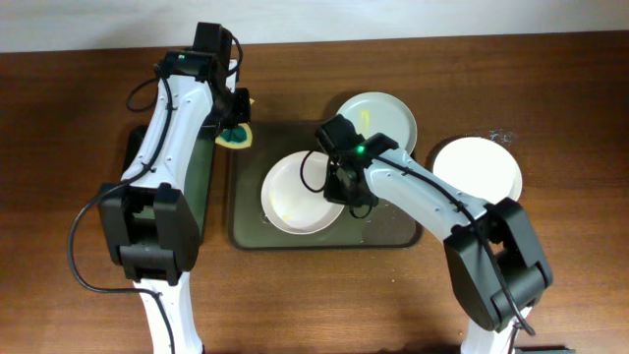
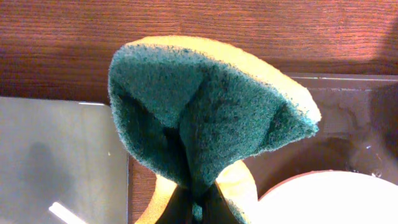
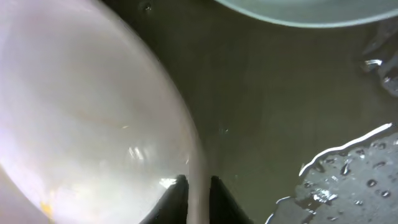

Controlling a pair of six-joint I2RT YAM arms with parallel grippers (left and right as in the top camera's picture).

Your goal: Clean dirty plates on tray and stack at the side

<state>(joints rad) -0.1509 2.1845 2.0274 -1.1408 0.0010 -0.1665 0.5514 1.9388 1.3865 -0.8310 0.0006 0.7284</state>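
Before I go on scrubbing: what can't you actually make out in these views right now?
1. Left gripper: left wrist view, the folded sponge covers most of its fingers.
2. Front plate: overhead, the right gripper covers its right rim; the right wrist view blurs it.
3. Back plate: right wrist view, cut off by the top edge.
4. Small tray: overhead, the left arm covers much of it.

Plate (image 1: pixel 300 192), round, white: three, with second plate (image 1: pixel 383 116) and third plate (image 1: pixel 479 167).
Tray: two, one large olive-brown tray (image 1: pixel 393 236) and one narrower dark tray (image 1: pixel 209 172).
Sponge (image 1: pixel 236 136), yellow with green scouring face: one.
Robot arm: two, left arm (image 1: pixel 172 113) and right arm (image 1: pixel 418 182).
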